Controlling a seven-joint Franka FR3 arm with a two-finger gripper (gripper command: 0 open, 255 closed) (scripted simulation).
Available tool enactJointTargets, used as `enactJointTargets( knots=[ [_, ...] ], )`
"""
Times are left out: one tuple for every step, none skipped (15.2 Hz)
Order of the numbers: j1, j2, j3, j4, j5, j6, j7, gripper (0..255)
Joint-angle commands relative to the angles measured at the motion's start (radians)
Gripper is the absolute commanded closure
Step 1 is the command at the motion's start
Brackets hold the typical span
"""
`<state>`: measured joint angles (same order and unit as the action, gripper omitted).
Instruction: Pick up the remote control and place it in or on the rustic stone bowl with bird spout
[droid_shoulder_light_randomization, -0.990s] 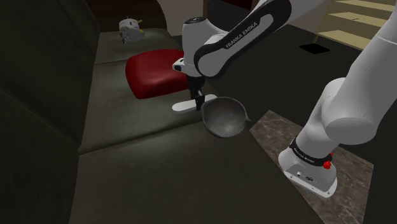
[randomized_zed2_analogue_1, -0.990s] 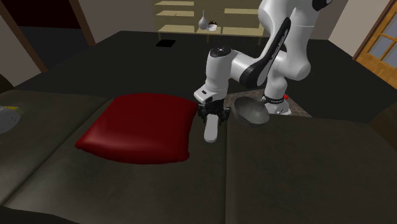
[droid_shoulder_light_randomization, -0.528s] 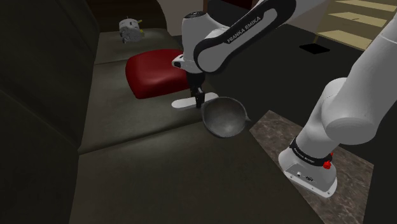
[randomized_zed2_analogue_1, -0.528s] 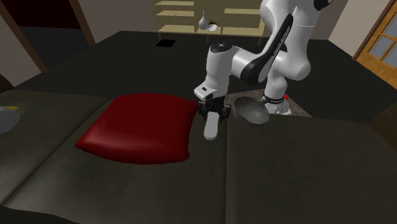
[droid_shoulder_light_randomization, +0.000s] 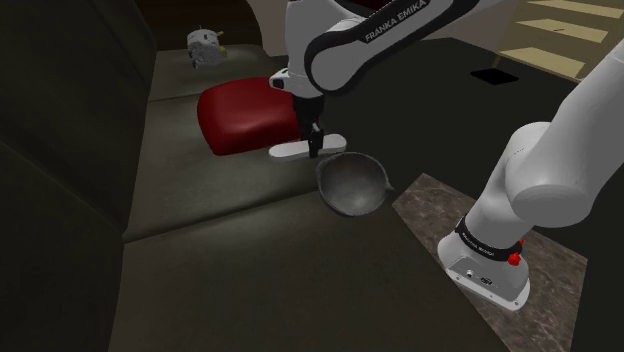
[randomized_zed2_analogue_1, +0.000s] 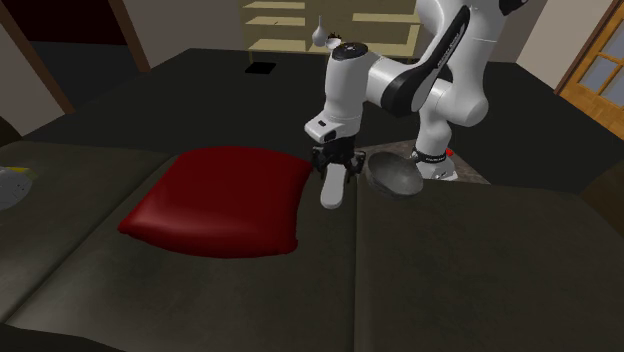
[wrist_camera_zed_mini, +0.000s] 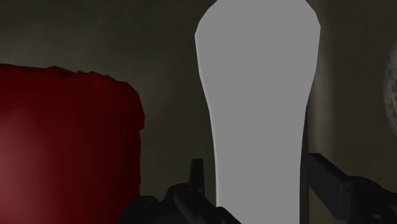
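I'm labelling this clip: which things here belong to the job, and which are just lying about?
Job: remote control, clasped by the pincer; grey bowl.
Lying about: red cushion; small pale object farther along the sofa.
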<state>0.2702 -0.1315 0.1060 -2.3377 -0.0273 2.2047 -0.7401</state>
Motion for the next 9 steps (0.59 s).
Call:
enactJointTargets(
  knots=[
    [0.0,-0.01,0.0,0.019,0.002,-0.029,-0.002,255],
    [0.0,-0.017,-0.001,0.026,0.003,-0.043,-0.003,255],
    [0.0,-0.023,-0.001,0.034,0.004,-0.057,-0.004,255],
    [0.001,-0.029,-0.001,0.042,0.005,-0.071,-0.005,255],
    [0.001,-0.035,-0.001,0.05,0.006,-0.084,-0.006,255],
    [0.001,-0.04,-0.002,0.059,0.006,-0.098,-0.007,255],
    [0.001,-0.045,-0.002,0.067,0.007,-0.112,-0.008,255],
    [0.001,-0.05,-0.002,0.076,0.008,-0.126,-0.009,255],
    [0.001,-0.055,-0.003,0.085,0.009,-0.139,-0.01,255]
  ],
)
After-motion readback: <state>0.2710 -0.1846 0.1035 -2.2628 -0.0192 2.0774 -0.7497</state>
